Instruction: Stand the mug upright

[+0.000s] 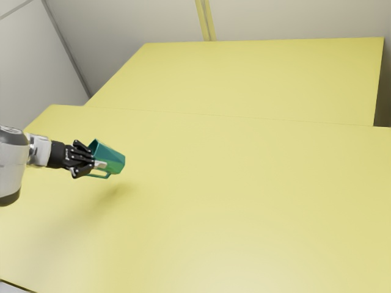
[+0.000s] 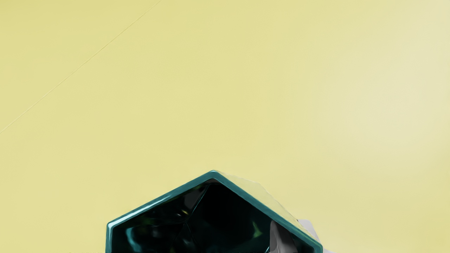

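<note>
- Tilting, the teal mug (image 1: 112, 160) is in the gripper (image 1: 98, 163) over the yellow table (image 1: 214, 201), its mouth toward the hand and its base toward the exterior view's right.
- Its handle (image 1: 101, 176) runs along the side nearer the exterior view's bottom; a soft shadow (image 1: 115, 191) lies on the table below.
- The wrist view looks into the mug's dark, angular inside.
- The gripper pinches the mug's wall: 1 finger (image 2: 281, 240) is inside the mouth, 1 is outside.
- The white and black arm (image 1: 9, 160) comes in from the exterior view's left.
- Past a thin seam, a 2nd yellow surface (image 1: 256, 79) spreads toward the pale wall (image 1: 122, 27), which bears yellow strips (image 1: 206, 21).
</note>
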`<state>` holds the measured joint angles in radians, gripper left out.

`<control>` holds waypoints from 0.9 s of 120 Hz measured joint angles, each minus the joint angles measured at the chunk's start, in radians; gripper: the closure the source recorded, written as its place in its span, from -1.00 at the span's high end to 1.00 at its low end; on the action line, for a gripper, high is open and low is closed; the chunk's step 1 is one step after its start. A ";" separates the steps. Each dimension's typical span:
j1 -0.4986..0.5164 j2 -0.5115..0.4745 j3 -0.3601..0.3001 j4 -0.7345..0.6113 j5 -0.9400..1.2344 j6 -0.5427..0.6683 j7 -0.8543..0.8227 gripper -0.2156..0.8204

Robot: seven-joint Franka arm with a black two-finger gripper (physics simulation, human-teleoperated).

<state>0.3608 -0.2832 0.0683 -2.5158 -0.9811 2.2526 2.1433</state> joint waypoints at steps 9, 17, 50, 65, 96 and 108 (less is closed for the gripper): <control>-0.048 -0.035 -0.006 0.006 0.266 0.014 -0.160 -0.93; -0.071 -0.080 -0.048 0.008 0.460 -0.001 -0.319 -0.93; -0.093 -0.120 -0.132 -0.017 0.843 -0.033 -0.889 -0.94; -0.122 -0.090 -0.143 -0.025 0.938 -0.017 -1.096 -0.93; -0.140 -0.012 -0.144 -0.024 1.013 0.067 -1.412 -0.93; -0.141 0.019 -0.145 -0.018 1.021 0.104 -1.503 -0.93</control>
<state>0.2203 -0.2641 -0.0766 -2.5341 0.0400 2.3568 0.6403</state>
